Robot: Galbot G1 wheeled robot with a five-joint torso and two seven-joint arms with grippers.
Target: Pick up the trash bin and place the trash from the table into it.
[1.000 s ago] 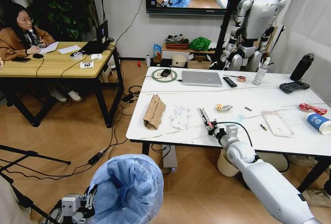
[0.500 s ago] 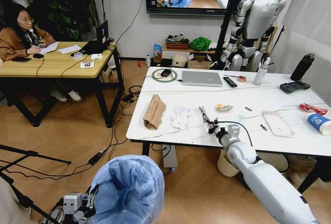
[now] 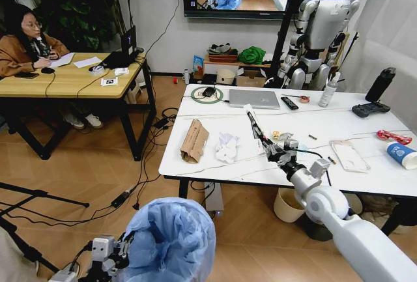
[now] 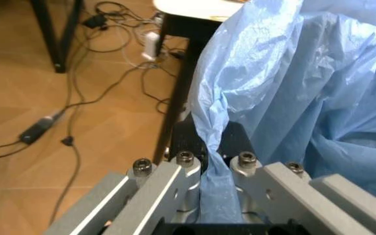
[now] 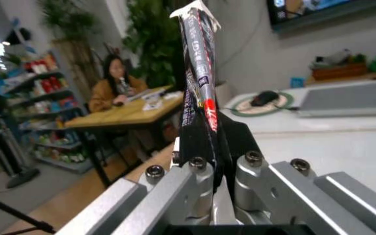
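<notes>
In the head view, the right end effector [image 3: 268,148] hangs above the white marble-look desk [image 3: 365,171], clamped on a long thin snack wrapper [image 3: 254,124] that sticks up stiffly from it, just beside the crumpled white tissues [image 3: 227,147] and near the brown paper bag [image 3: 194,141]; a blue-white paper cup [image 3: 402,154] lies well apart from them at the desk's far right edge. The trash bin [image 3: 168,239], bulging with its light-blue bag, sits below the desk's near left corner, with the left end effector [image 3: 116,258] at its side. In the left wrist view, the left end effector [image 4: 211,147] is pinched shut on a fold of the bin's plastic liner [image 4: 293,83]; that film looks thin, soft and slippery, so a firmer hold would likely be on the rim itself. In the right wrist view, the right end effector [image 5: 209,139] grips the wrapper [image 5: 198,58] low down; it looks light and crushable, and probably drops easily into the bin.
</notes>
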